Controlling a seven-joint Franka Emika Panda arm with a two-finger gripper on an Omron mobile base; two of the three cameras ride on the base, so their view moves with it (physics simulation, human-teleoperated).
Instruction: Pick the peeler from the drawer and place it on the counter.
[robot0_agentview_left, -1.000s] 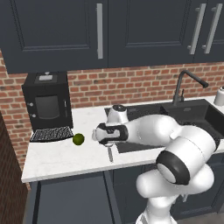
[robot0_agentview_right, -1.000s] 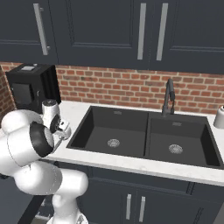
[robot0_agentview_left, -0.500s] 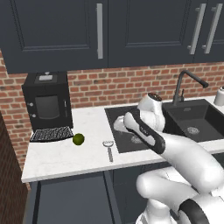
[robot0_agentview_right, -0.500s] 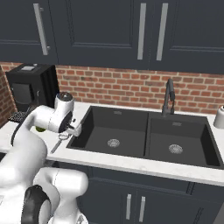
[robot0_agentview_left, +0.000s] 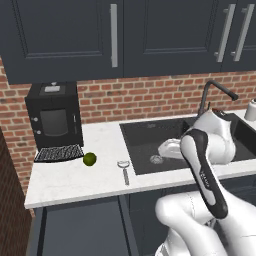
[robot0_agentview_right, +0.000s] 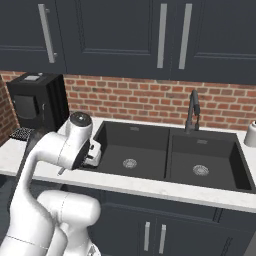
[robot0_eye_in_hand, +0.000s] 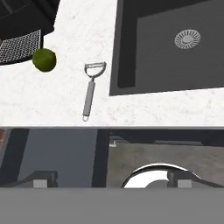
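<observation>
On the counter (robot0_agentview_left: 70, 177) lie one peeler (robot0_agentview_left: 124, 171) and one lime (robot0_agentview_left: 89, 159); gripper (robot0_eye_in_hand: 111, 181) state unclear.

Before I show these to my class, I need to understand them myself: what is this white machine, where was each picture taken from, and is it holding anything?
It is a white robot arm on a driving base in a rendered kitchen. Two pictures come from cameras on the base, behind the arm to its left and right; the third looks down from the hand itself. On the white counter lie a slim metal peeler, a green lime beside it, and a black coffee machine at the back. The black sink is set into the counter. The drawer below stands open. The tool holds nothing: the peeler rests free on the counter, and its fingertips sit wide apart.
</observation>
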